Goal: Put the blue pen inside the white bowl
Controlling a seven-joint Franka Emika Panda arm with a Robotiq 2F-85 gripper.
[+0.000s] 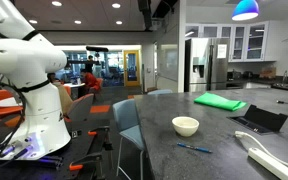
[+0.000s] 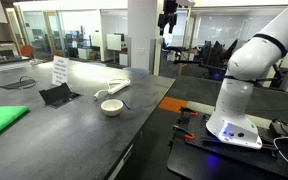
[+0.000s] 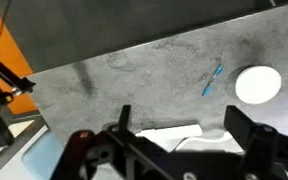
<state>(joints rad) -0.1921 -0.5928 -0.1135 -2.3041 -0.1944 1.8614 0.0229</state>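
Note:
The blue pen lies flat on the dark grey table, a short way left of the white bowl in the wrist view. In an exterior view the pen lies just in front of the bowl. The bowl also shows in the other exterior view. It is upright and empty. My gripper is open and empty, high above the table and well apart from the pen and bowl. It shows in an exterior view.
A flat green pad lies at the back of the table. A black device and a long white curved object lie to the right of the bowl. A white sign stands on the table. The robot base stands beside the table edge.

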